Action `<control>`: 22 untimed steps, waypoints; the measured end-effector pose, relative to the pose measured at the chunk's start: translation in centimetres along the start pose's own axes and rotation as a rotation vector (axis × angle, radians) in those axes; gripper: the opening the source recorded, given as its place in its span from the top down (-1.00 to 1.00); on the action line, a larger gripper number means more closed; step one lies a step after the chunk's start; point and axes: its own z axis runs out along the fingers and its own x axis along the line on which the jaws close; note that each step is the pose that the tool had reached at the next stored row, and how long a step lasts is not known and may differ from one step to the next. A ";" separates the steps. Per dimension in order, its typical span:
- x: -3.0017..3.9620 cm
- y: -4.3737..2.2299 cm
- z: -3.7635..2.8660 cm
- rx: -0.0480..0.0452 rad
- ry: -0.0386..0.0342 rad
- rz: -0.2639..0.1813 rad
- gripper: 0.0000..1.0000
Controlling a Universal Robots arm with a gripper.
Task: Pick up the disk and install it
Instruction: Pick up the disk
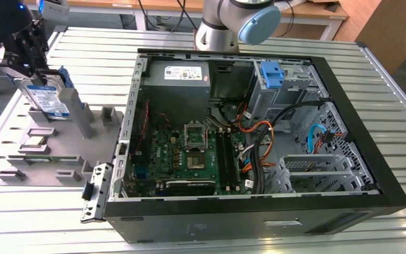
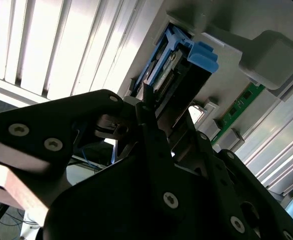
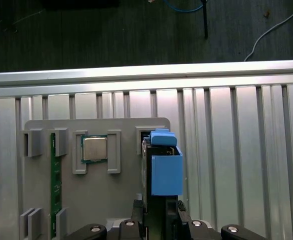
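The disk [image 1: 50, 100] is a silver drive with a white-and-blue label in a blue carrier. It stands on edge over the grey fixture plate [image 1: 62, 159] at the exterior view's left. My gripper [image 1: 39, 73] comes down on its upper edge and is shut on it. In the first wrist view the disk [image 3: 165, 170] shows edge-on, with my gripper [image 3: 159, 210] clamping its near end. The second wrist view has the carrier's blue tab [image 2: 200, 56] past one dark finger [image 2: 147, 102]. I cannot tell whether the disk has left its slot in the fixture.
The open computer case [image 1: 393, 196] lies to the exterior view's right of the fixture, with a blue bracket [image 1: 271, 74] in its drive bay and a grey power supply [image 1: 182, 74]. On the fixture lie a processor chip [image 3: 94, 148] and a green memory stick [image 3: 55, 185]. The arm's base [image 1: 224, 26] stands behind the case.
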 end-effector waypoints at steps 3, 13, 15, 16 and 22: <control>0.00 0.00 0.00 0.0001 0.0000 0.000 0.28; 0.00 0.00 0.00 -0.0001 0.0003 -0.002 0.15; 0.00 0.00 0.00 -0.0004 0.0003 -0.010 0.15; 0.00 0.00 0.00 -0.0005 0.0004 -0.013 0.15; 0.00 0.00 0.01 -0.0009 0.0005 -0.026 0.15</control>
